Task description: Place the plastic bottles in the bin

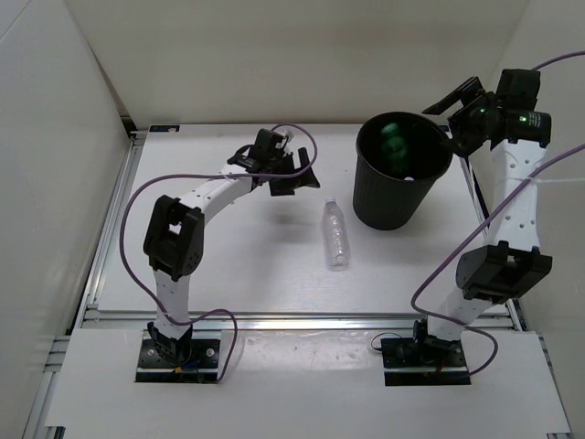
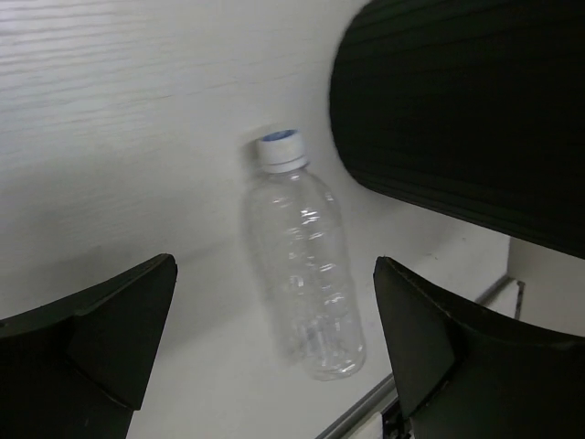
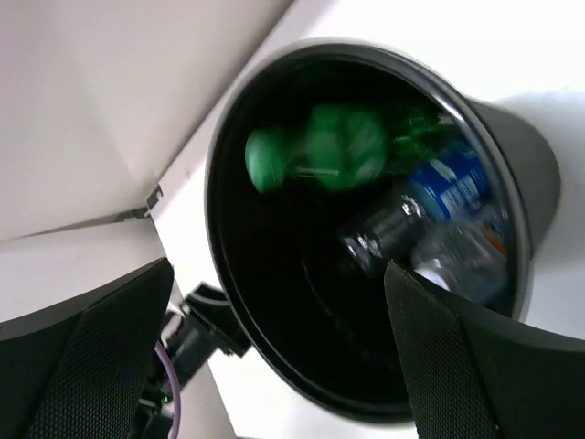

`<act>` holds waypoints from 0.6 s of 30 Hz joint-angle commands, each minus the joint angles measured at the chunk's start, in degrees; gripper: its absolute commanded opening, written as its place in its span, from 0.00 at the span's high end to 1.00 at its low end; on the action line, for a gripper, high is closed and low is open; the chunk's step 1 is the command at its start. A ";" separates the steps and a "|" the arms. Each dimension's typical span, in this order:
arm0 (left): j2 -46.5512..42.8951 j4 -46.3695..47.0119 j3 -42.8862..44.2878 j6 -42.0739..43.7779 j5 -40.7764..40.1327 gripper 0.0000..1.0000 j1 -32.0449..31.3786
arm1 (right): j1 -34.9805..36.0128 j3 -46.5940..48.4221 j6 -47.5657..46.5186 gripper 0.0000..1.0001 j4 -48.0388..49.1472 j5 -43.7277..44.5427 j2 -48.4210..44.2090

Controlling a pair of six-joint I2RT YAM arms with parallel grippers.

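Left gripper (image 1: 300, 180): nearest the lens in its own wrist view, fingers spread wide, nothing between them.

Item 1, clear bottle (image 2: 302, 265): on its side on the table (image 1: 228, 265), white cap (image 2: 281, 149) on. From above, its long axis runs 12 to 6, cap at the 12 end. It lies near my left gripper, at about 5 o'clock from it, and just beside the bin's foot at 8 o'clock, apart from it as far as I can tell. The left wrist view shows it framed between my two fingers, lower down.

Item 2, bin (image 1: 388, 206): upright, at 2 o'clock on the table. Contents: green bottle (image 3: 315, 146), blurred; blue-labelled bottle (image 3: 448, 187); below it what I take for another clear bottle (image 3: 457, 265), too dim to be sure.

Right gripper (image 1: 450, 126): fingers spread, holding nothing, at the bin's 3 o'clock rim, facing 9 into its mouth.

Relation that counts: my left arm is nearer; my right has the bin between it and the bottle.

Pose: left arm bent at the elbow, forearm reaching toward 2 o'clock, wrist tipped down. Right arm stands tall along the 3 o'clock edge.

Judgement: one bottle remains; my fingers should close across its width, at 9 and 3.
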 commanded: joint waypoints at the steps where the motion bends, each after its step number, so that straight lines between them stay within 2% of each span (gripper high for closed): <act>1: 0.74 2.76 5.41 0.57 8.00 0.00 -2.51 | -0.87 -0.96 -0.94 0.00 0.60 -1.61 -10.76; 6: 2.85 3.37 3.41 0.57 9.86 0.00 -6.38 | -4.65 -3.86 -1.47 0.00 0.60 -2.92 -15.25; 11: 3.99 3.98 0.33 0.57 11.09 0.00 -6.38 | -5.36 -5.97 -1.47 0.00 0.08 -3.46 -17.00; 18: 9.61 4.52 1.73 0.04 15.48 0.00 -7.61 | -7.02 -6.77 -2.52 0.00 -1.86 -4.69 -17.63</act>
